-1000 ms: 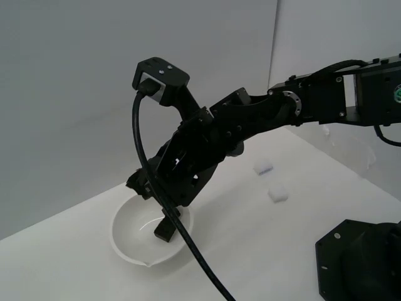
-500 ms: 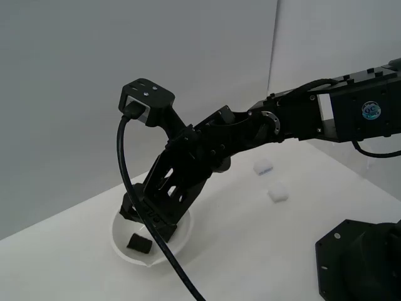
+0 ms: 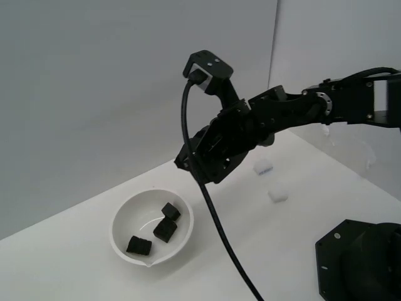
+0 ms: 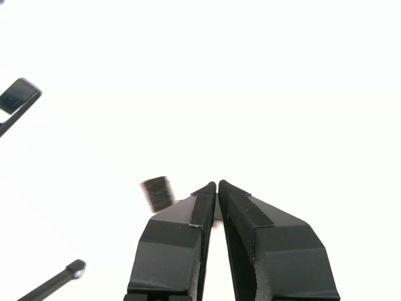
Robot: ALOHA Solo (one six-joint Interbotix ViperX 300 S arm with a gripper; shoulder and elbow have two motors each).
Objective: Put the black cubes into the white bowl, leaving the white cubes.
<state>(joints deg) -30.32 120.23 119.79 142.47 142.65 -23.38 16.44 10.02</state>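
The white bowl (image 3: 123,221) sits on the white surface at the exterior view's lower left. Three black cubes lie inside it: one at the back (image 3: 171,211), one in the middle (image 3: 165,229), one at the front (image 3: 138,245). My gripper (image 3: 185,163) hangs above the bowl's right rim, clear of it. In the wrist view the gripper (image 4: 217,184) is shut, its tips touching with nothing between them; a blurred black cube (image 4: 157,192) shows beside them. Two white cubes (image 3: 264,168) (image 3: 277,196) rest further to the exterior view's right.
A black robot base (image 3: 357,260) fills the exterior view's lower right corner. The camera cable (image 3: 216,226) hangs from the wrist down past the bowl. A grey wall stands behind the surface.
The gripper has lifted out of the bowl and swung toward the exterior view's right. The arm no longer covers the bowl, where three black cubes now show.
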